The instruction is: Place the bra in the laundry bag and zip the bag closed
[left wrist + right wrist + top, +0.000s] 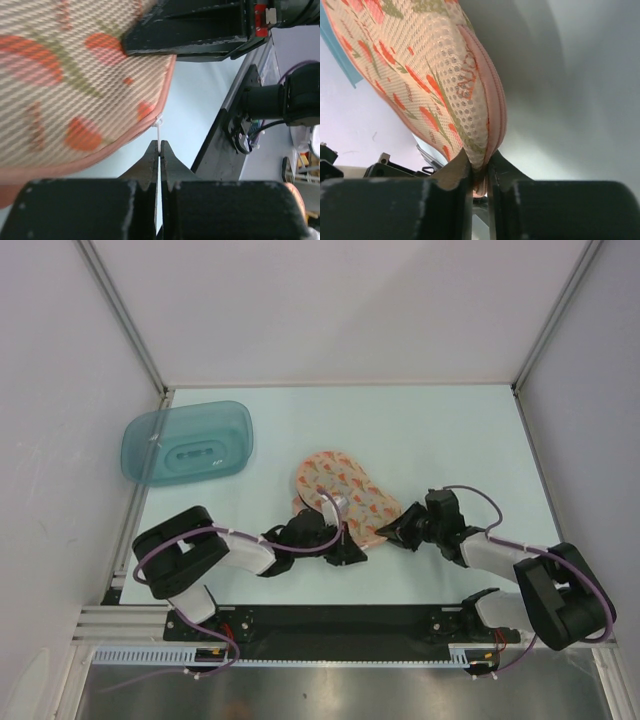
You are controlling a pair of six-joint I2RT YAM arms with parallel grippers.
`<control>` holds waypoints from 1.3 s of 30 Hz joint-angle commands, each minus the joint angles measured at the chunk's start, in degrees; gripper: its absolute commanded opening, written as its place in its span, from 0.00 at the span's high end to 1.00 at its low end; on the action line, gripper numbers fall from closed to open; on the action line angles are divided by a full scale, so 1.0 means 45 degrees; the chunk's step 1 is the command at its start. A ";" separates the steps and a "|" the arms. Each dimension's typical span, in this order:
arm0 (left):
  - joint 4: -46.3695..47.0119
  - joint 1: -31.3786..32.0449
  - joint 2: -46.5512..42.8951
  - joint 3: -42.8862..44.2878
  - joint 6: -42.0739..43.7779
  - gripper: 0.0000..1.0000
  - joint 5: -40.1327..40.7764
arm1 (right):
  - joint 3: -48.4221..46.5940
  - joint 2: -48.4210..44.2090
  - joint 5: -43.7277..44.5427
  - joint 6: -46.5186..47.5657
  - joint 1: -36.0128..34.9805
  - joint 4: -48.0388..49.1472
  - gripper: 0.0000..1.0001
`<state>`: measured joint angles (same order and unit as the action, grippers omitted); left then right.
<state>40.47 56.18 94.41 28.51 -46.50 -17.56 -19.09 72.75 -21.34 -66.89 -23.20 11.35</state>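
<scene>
The peach-pink laundry bag (345,495) with orange motifs lies closed at the table's middle, its two lobes folded together. The bra is hidden. My left gripper (345,548) sits at the bag's near edge, shut on the thin white zip pull (158,131) that hangs from the pink rim (125,145). My right gripper (393,533) is at the bag's right near edge, shut on the bag's rim (485,165); the bag (435,80) rises from between its fingers in the right wrist view.
A teal translucent plastic tub (187,443) stands upright at the back left. Grey walls and metal frame posts bound the table. The black base rail (330,622) runs along the near edge.
</scene>
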 commanded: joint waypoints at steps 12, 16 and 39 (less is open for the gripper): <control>-0.2665 -0.2895 -0.2445 -0.1493 0.1524 1.00 0.0702 | -0.0891 0.0861 -0.2288 0.3516 0.2265 -0.0687 1.00; -0.2606 -0.2467 -0.2290 -0.1161 0.1486 1.00 0.0465 | -0.2060 0.2109 -0.2659 0.4239 0.2265 -0.1134 0.93; -0.0497 -0.0084 -0.0415 0.1085 -0.0643 1.00 -0.0101 | -0.0229 -0.1501 -0.0434 0.1000 0.0509 -0.0926 0.05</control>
<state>35.51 53.69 91.88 30.92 -48.25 -16.78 -20.18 63.90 -25.80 -58.33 -18.79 2.42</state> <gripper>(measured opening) 0.005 0.967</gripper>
